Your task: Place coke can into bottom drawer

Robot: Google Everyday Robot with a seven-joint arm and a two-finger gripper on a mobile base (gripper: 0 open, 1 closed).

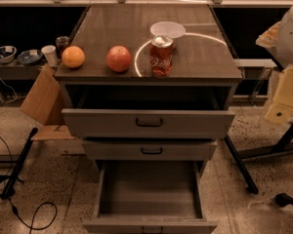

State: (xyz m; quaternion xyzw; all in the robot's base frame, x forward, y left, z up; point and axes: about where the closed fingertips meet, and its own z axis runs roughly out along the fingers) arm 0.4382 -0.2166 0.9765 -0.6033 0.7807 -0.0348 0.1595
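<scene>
The coke can (161, 56), red with white script and a silver top, stands upright on the cabinet top near its front edge, right of centre. The bottom drawer (149, 225) is pulled far out at floor level, and its deep tray shows a dark, empty inside. My gripper shows in the camera view. A white rounded arm part (292, 33) with the yellowish gripper below it appears at the right edge, well away from the can.
A red apple (118, 58) and an orange (73, 56) sit left of the can, and a white bowl (167, 29) sits just behind it. The top drawer (149, 123) and middle drawer (150, 150) stick out slightly. Cardboard (41, 99) and a floor cable (34, 218) are on the left. Dark stand legs (241, 165) are on the right.
</scene>
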